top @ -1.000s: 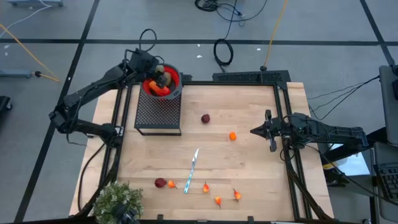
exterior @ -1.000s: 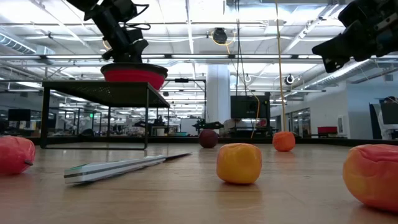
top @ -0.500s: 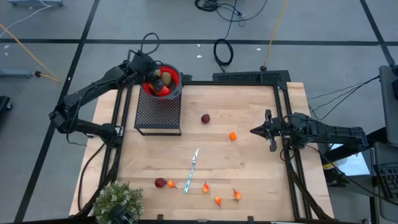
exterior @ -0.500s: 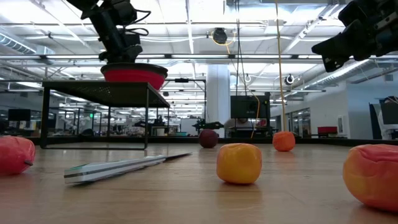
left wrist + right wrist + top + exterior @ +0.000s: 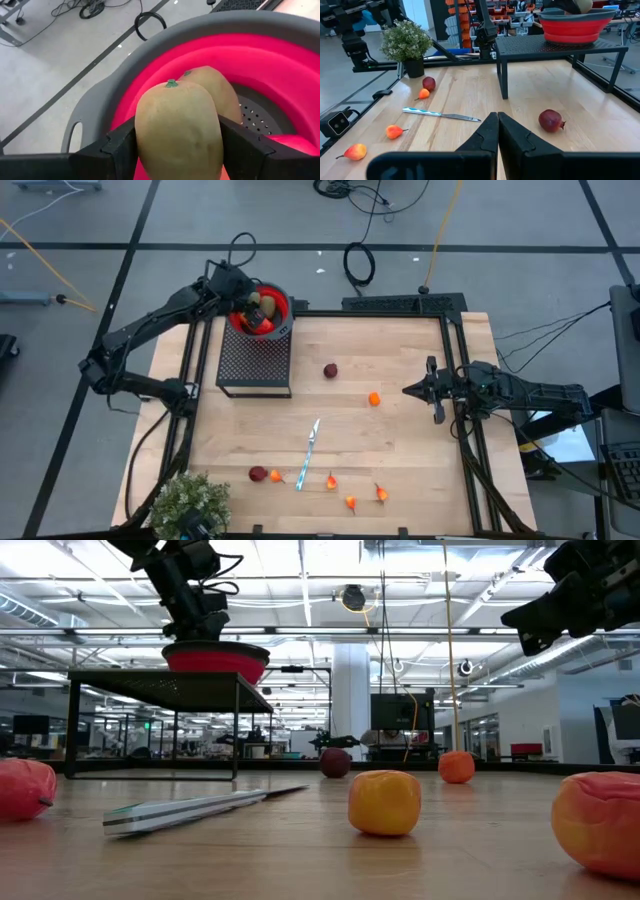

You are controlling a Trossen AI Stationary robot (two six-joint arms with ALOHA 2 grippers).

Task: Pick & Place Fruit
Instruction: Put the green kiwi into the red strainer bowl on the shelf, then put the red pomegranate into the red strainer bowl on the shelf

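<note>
My left gripper [image 5: 262,308] hangs over the red bowl [image 5: 283,302], which stands on a black mesh stand [image 5: 255,365] at the table's far left. It is opening around an olive-brown oval fruit [image 5: 177,130]. A second olive fruit [image 5: 222,90] lies in the bowl behind it. On the wood lie a dark-red ball [image 5: 330,370], an orange ball [image 5: 373,398], another dark-red ball [image 5: 258,473] and several small orange-red bits [image 5: 350,502]. My right gripper [image 5: 408,391] waits shut at the right edge, above the table. My left gripper is letting go of the olive-brown fruit at its two long sides [image 5: 145,142], one dark finger [image 5: 120,145] on each. The fingers slant down into the bowl from the table's left. The fruit sits stem end up over the bowl's pink inside; whether it rests on the bowl cannot be seen.
A knife [image 5: 309,452] lies on the middle of the table, near the front. A bushy potted plant [image 5: 190,505] stands at the near left corner. Black frame rails [image 5: 462,430] run along the table's sides.
My left gripper has tipped a little over the bowl with the fruit between its fingers and has stayed in place. The right arm and the fruit on the table have kept still.
</note>
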